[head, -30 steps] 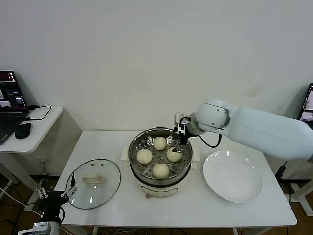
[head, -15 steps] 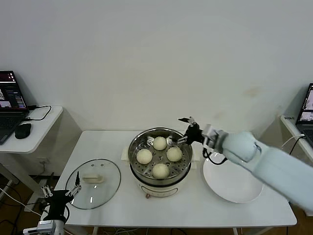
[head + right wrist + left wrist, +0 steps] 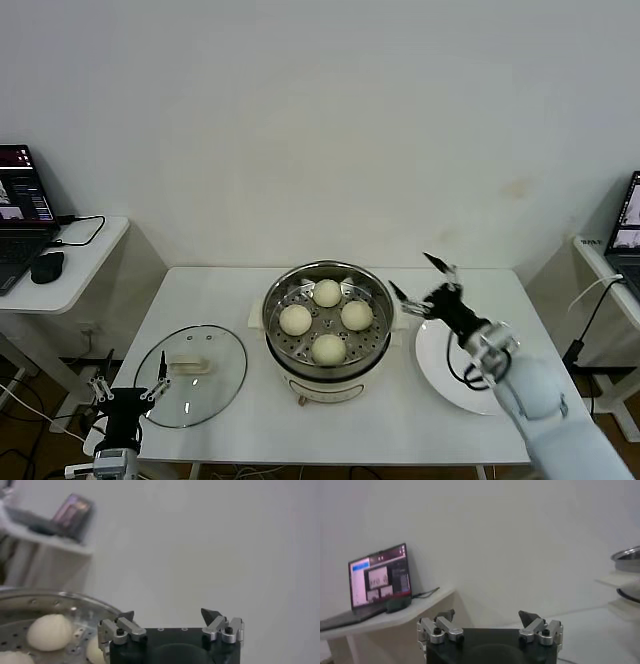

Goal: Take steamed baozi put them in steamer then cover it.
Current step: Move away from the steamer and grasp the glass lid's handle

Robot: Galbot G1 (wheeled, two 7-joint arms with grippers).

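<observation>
Right claw spread, empty, beside steamer over plate. Four baozi loaded inside. Left claw spread near cover, likely next pick.

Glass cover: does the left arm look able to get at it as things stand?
Probably yes. The cover lies flat on the table, nothing on it, and the open left pincer hovers at its near edge.

We see four cream-white steamed baozi resting on the perforated tray of the uncovered steel steamer at the table's middle; the glass cover lies flat, handle up, near the front left corner
</observation>
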